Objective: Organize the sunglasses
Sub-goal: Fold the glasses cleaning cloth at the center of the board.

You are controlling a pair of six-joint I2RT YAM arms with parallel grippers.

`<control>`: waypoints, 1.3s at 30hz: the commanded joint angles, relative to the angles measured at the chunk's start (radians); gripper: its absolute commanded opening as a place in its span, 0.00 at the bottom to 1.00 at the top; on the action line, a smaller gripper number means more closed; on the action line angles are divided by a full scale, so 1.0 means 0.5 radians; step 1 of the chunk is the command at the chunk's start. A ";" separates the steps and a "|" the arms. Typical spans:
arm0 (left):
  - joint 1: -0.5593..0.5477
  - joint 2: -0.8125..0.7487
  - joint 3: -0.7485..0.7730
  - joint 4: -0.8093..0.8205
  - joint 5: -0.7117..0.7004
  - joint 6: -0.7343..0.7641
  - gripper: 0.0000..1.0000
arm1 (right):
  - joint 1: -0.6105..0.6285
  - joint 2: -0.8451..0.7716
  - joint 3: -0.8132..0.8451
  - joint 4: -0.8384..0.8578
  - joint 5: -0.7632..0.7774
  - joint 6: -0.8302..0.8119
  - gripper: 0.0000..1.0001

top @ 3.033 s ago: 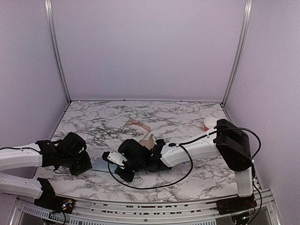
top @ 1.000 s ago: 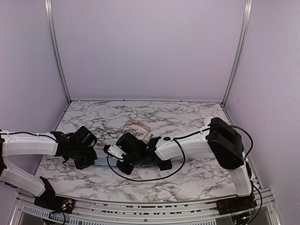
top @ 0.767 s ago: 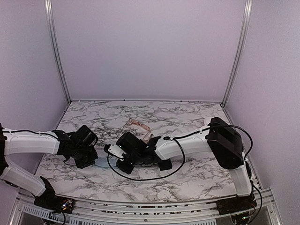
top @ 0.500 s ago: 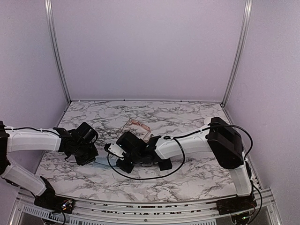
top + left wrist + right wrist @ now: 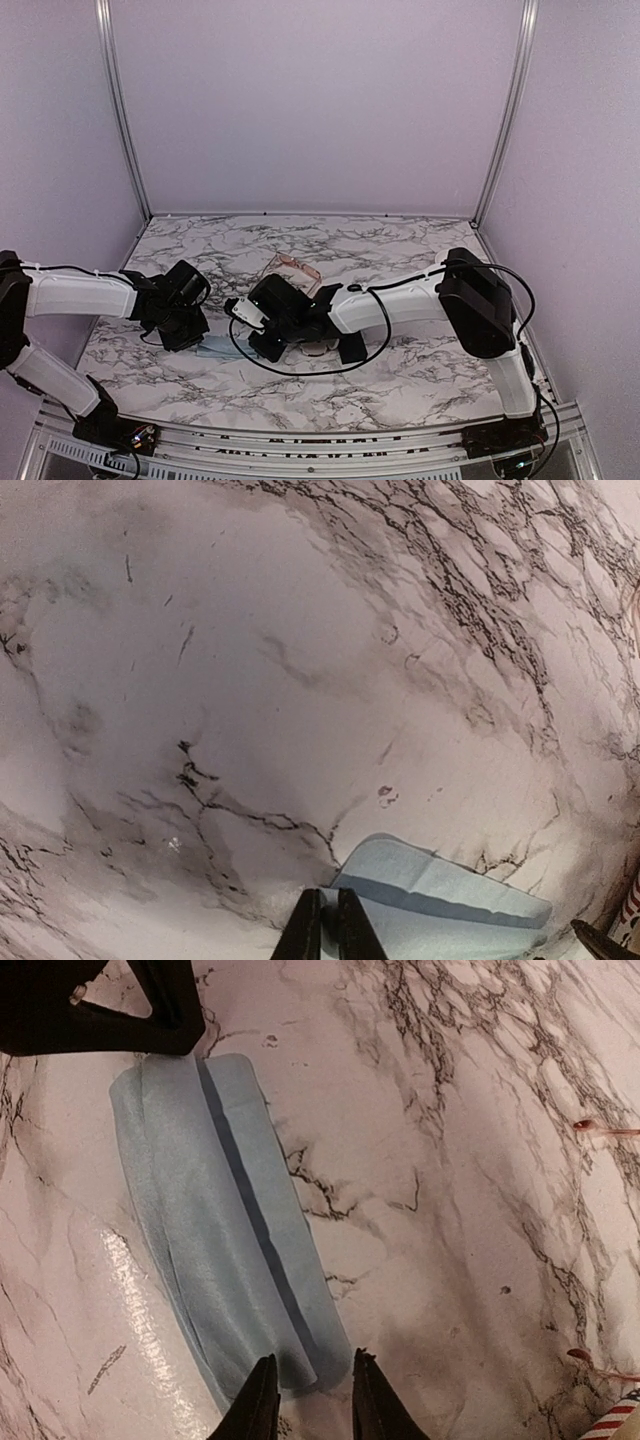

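Where the two arms meet over the marble bench [image 5: 470, 1220], a folded pale-blue cloth [image 5: 215, 1230] lies flat between them. The right gripper [image 5: 313, 1362] hangs over one short end of the cloth, its fingers spread a little with nothing between them. The left gripper [image 5: 327, 898] stands at the opposite end of the cloth. Its fingers are all but pressed together, leaving only a thin slit, and their tips meet the cloth's edge. Whether any fabric is caught in that slit cannot be told. The wire-framed sunglasses [image 5: 297, 268], with pinkish-brown lenses, rest on the bench just beyond the right gripper, on its far side from the arm bases, and are touched by neither gripper. A red-and-white striped corner [image 5: 615, 1425] shows at the lower right edge of the right wrist view.
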State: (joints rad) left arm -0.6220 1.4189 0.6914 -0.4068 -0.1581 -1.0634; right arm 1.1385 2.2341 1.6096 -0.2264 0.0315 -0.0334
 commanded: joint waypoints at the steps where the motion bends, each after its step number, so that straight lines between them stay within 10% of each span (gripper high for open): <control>1: 0.031 0.053 0.060 0.050 0.005 0.056 0.15 | -0.016 0.006 0.068 -0.012 0.027 0.002 0.26; 5: 0.054 0.056 0.074 0.116 0.042 0.089 0.24 | -0.016 -0.112 -0.028 0.079 0.010 -0.026 0.26; 11: 0.104 0.021 0.182 0.136 -0.023 0.283 0.64 | -0.017 -0.330 -0.322 0.263 -0.239 -0.071 0.24; 39: 0.164 -0.322 -0.179 0.253 0.084 0.728 0.48 | -0.035 -0.021 -0.138 0.128 -0.461 -0.221 0.13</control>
State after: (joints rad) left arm -0.5407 1.2560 0.6113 -0.3050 -0.1299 -0.7128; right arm 1.1320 2.2051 1.5169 -0.1577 -0.2173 -0.1474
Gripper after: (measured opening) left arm 0.483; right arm 0.135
